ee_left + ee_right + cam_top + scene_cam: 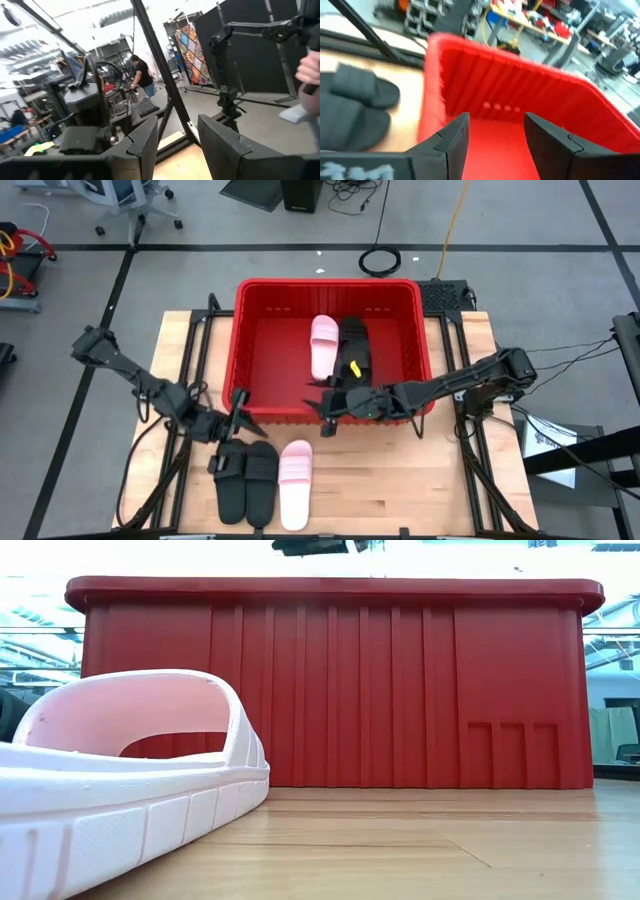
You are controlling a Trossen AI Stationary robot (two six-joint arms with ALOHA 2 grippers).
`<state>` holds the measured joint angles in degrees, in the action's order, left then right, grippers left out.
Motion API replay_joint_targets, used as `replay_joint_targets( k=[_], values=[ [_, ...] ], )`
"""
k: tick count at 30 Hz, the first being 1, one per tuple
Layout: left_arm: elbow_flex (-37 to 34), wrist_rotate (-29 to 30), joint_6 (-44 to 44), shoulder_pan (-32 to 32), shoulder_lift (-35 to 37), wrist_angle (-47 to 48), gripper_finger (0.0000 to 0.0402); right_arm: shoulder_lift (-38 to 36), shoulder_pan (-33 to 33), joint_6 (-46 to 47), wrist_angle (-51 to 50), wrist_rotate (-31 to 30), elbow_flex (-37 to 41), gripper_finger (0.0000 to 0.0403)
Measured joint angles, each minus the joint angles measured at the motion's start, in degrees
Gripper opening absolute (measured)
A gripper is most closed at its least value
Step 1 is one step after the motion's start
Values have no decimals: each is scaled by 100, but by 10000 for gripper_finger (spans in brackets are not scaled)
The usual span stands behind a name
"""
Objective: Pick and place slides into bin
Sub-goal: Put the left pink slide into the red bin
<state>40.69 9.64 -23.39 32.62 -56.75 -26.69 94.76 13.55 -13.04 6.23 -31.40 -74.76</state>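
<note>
Two slides are seen lying inside the red bin, a pale pink slide and a black slide side by side near its middle, while three more rest on the wooden tabletop in front of the bin: two black slides close together and a pink slide just beside them. The sixth slide is not seen in these views. The right claw is held at the bin's front rim with its fingers apart and nothing between them, the bin's red interior showing through the gap, so a release into the bin appears to have been made. The left claw is poised near the bin's front left corner, just behind the black pair, its fingers also apart and empty in the left wrist view. The next move is judged to be a pick from the tabletop: the left claw would need to be lowered over the nearest black slide and closed across its wide strap. Each slide is seen as an open-toe sandal with a single broad strap; in the low view the pink one shows a thick, ridged sole and an arched matte strap.
</note>
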Motion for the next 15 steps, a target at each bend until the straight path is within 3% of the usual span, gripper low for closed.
replay_joint_targets(
  k=[11,15],
  values=[
    [0,1661,-147,1250,-636,-432,147,0,934,240,385,17,0,176],
    [0,1943,-113,1525,-935,-647,147,0,1241,217,409,17,0,174]
  ],
)
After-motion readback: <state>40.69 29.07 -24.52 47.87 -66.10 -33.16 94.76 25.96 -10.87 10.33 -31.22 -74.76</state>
